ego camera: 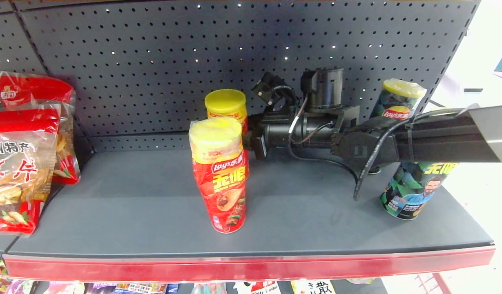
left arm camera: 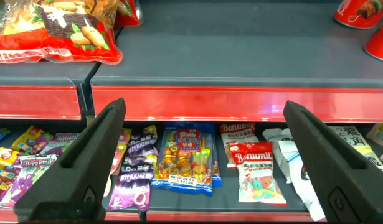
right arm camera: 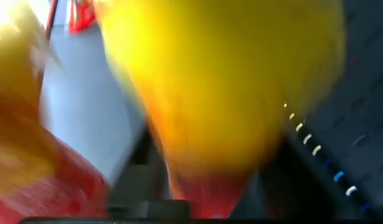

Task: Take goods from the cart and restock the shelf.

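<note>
Dark grey shelf (ego camera: 152, 212) backed by a perforated panel (ego camera: 152, 61), with a red strip (ego camera: 251, 265) along the front edge. At the left end, snack bags (ego camera: 22, 163) in red wrapping, leaning one in front of another.

Near the middle, two upright red cans with yellow lids. Front red can (ego camera: 222, 179), wrapped in clear film, close to the front edge. Rear red can (ego camera: 227, 105) behind it, close to the panel.

Right arm lying in from the right end, low over the shelf, with the right gripper (ego camera: 254, 136) up against the right side of the rear red can. Seen from that wrist, yellow lid (right arm camera: 222, 81) of the can right before the camera, blurred. Cannot tell whether clamped on the can or loose.

Toward the right end, two upright dark green cans. Rear green can (ego camera: 398, 100) near the back panel and front green can (ego camera: 410, 192) nearer the front edge, both partly hidden behind the arm.

Left gripper (left arm camera: 203, 104) hanging outside the shelf, in front of the red strip, jaws spread wide with nothing between them. Beyond it, lower shelf (left arm camera: 228, 218) stocked with sweets packets (left arm camera: 191, 165) in a row.
</note>
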